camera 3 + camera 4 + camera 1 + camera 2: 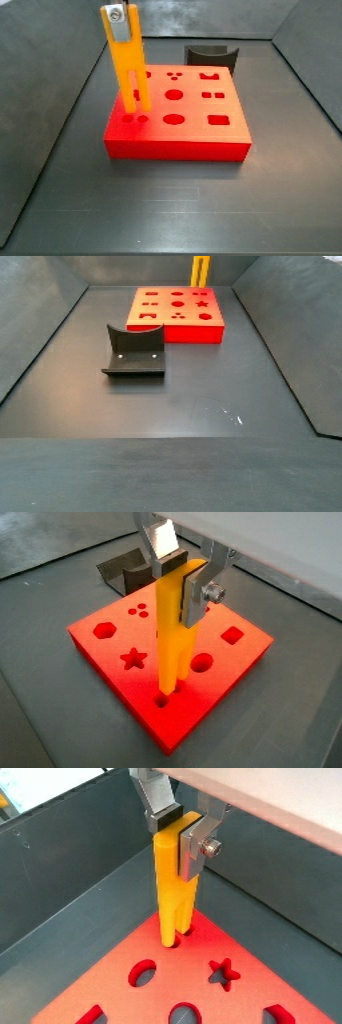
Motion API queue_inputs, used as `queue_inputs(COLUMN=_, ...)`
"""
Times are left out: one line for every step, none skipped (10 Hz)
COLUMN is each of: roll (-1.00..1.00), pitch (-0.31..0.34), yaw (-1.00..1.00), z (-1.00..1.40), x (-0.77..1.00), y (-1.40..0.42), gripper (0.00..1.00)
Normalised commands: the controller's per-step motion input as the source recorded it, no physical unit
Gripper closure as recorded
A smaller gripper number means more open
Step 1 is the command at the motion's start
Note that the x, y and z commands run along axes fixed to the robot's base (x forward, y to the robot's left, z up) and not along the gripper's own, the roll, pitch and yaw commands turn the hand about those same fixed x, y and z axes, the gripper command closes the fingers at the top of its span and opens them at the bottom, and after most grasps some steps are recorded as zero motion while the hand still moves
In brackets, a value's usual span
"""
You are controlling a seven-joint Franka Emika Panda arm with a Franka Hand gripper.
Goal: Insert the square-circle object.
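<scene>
- Square-circle object (pixel 175 627): tall thin orange-yellow bar, upright over a corner of the red block (pixel 118 684), 2 prongs at/in the corner holes – one wrist view looks like prongs entering, depth can't tell
- In a side view the bar (pixel 124 62) stands at the block's (pixel 201 135) near-left corner, silver gripper finger near its top
- Handling (judgement): looks rigid, light, prob smooth plastic, so could slip or tilt if pinched loosely; best hold = flat faces near the upper end, w/ prongs free
- Gripper (pixel 179 830): nearly closed, silver fingers (pixel 197 846) clamped on the bar's top (pixel 171 843) from both sides, nothing else held
- Gripper itself out of frame in one side view, only bar shows
- Dark grey curved piece (pixel 135 351) close to the block (pixel 187 324), on the floor, untouched
</scene>
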Motion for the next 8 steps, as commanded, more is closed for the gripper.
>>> queue_inputs(roll=0.00, pitch=-0.003, yaw=0.00, z=-0.21, x=0.00, y=0.00, gripper=1.00)
queue_inputs(roll=0.00, pitch=0.000, yaw=0.00, z=-0.27, x=-0.01, y=0.00, gripper=1.00)
queue_inputs(roll=-0.02, pitch=0.000, yaw=0.00, z=-0.26, x=-0.09, y=0.00, gripper=1.00)
queue_inputs(roll=-0.02, pitch=-0.010, yaw=0.00, z=-0.24, x=-0.04, y=0.00, gripper=1.00)
queue_inputs(roll=-0.01, pitch=-0.016, yaw=0.00, z=-0.22, x=0.00, y=0.00, gripper=1.00)
queue_inputs(roll=0.00, pitch=-0.010, yaw=0.00, z=-0.23, x=0.00, y=0.00, gripper=1.00)
queue_inputs(roll=0.00, pitch=-0.006, yaw=0.00, z=-0.17, x=0.00, y=0.00, gripper=1.00)
queue_inputs(roll=0.00, pitch=-0.007, yaw=0.00, z=-0.16, x=0.00, y=0.00, gripper=1.00)
